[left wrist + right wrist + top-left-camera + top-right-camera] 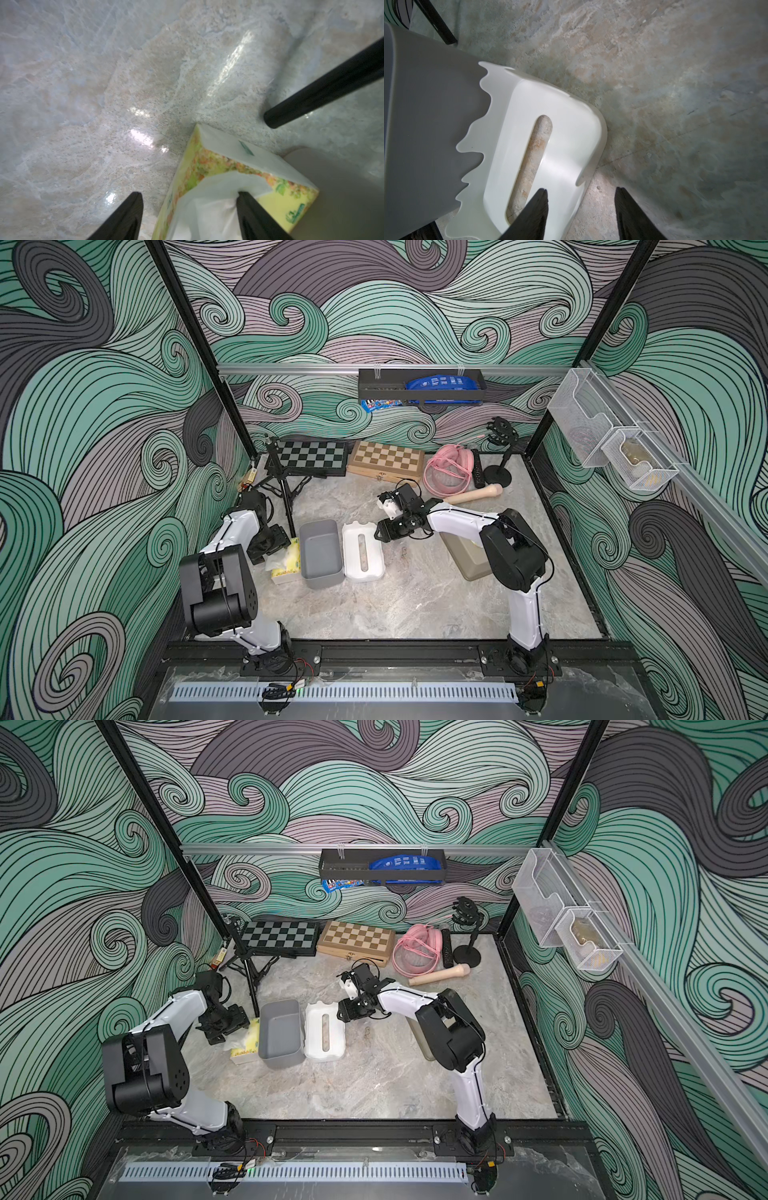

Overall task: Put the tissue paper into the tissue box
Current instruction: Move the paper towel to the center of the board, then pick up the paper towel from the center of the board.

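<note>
Black left jaws spread over the tissue paper (218,164), one tip touching its white sheet; your right jaws gape astride the rim of the white lid (550,99). Closing now may lift only a sheet, leaving the pack on the bench (415,593) beside the grey tissue box (320,556).

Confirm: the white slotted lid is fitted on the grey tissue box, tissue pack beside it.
Wrong: the white slotted lid lies on the table beside the open grey tissue box, as both top views show. The tissue pack does lie beside it.
</note>
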